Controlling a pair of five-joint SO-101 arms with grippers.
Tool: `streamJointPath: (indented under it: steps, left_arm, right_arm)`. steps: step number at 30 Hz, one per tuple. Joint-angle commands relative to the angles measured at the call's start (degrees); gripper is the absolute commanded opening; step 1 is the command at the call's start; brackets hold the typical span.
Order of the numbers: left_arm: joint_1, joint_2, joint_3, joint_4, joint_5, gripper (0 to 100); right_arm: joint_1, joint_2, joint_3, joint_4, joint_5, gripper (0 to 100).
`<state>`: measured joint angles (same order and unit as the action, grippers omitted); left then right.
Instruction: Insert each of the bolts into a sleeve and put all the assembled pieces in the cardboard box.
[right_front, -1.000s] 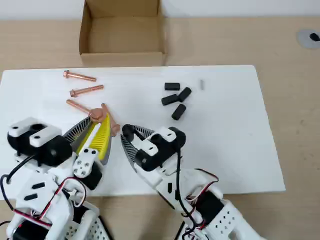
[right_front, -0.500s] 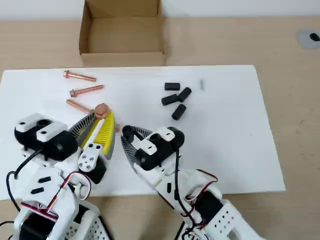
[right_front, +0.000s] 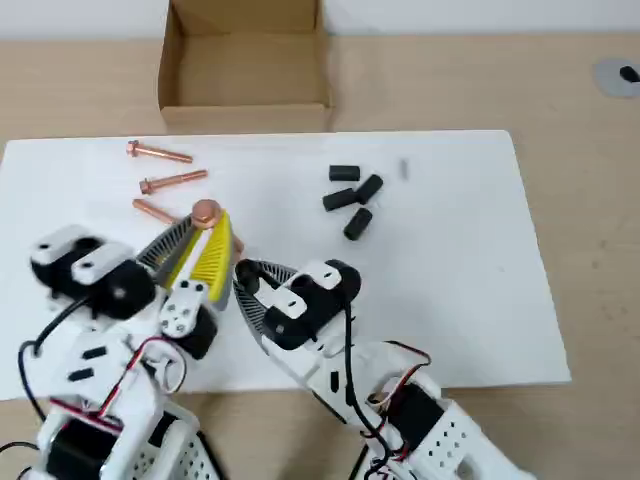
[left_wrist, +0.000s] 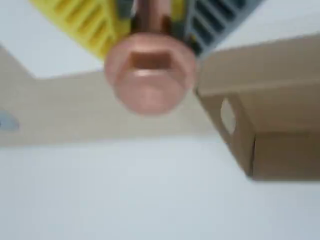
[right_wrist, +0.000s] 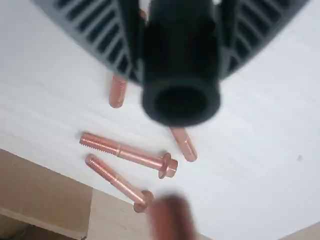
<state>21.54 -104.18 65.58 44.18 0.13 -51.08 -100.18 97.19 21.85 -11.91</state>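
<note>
Right gripper (right_wrist: 181, 75) mid-frame; dark ribbed fingers (right_wrist: 95, 35) squeezing black sleeve (right_wrist: 181, 95), round hole facing camera; copper bolt (right_wrist: 127, 156) and second bolt (right_wrist: 117, 182) side by side on white sheet (right_wrist: 260, 150), heads same way; two bolt ends (right_wrist: 184, 144) poke out behind sleeve; blurry copper blob (right_wrist: 170, 217) at frame edge; brown table (right_wrist: 40, 195) past sheet

Copper-coloured flanged hex-head bolt (left_wrist: 150, 80) clamped between yellow and grey fingers of left hand (right_front: 203, 228), head outward. Short black cylindrical sleeve (right_wrist: 181, 75) gripped in right hand (right_front: 246, 272), open bore facing out. Second bolt (right_front: 160, 152) and third bolt (right_front: 174, 181) lie flat on white sheet (right_front: 450, 300), heads left. Fourth bolt (right_front: 153, 210) partly hidden beside left hand. Four loose black sleeves (right_front: 340, 199) clustered mid-sheet, on their sides. Open-topped brown cardboard box (right_front: 245, 118) upright just beyond sheet's far edge.
</note>
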Motion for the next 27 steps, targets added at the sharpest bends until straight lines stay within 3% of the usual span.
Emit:
streamJointPath:
  steps: [1, 8, 22, 27]
  left_arm:
    - [1.05, -0.31, 0.09, -0.26, 1.05, 0]
    - [4.75, -0.31, 0.18, 2.90, 2.11, 0]
    - [4.75, -0.31, -0.35, 6.77, 1.85, 0]
    - [4.66, -0.31, 0.18, 6.86, -1.67, 0]
  right_arm:
    - [-0.48, -1.10, -0.04, -0.26, -0.09, 0.9]
    - [-0.40, -1.10, -0.04, -0.26, -0.09, 0.9]
    - [-0.40, -1.10, -0.04, -0.26, -0.09, 0.9]
    - [-0.40, -1.10, -0.04, -0.26, -0.09, 0.9]
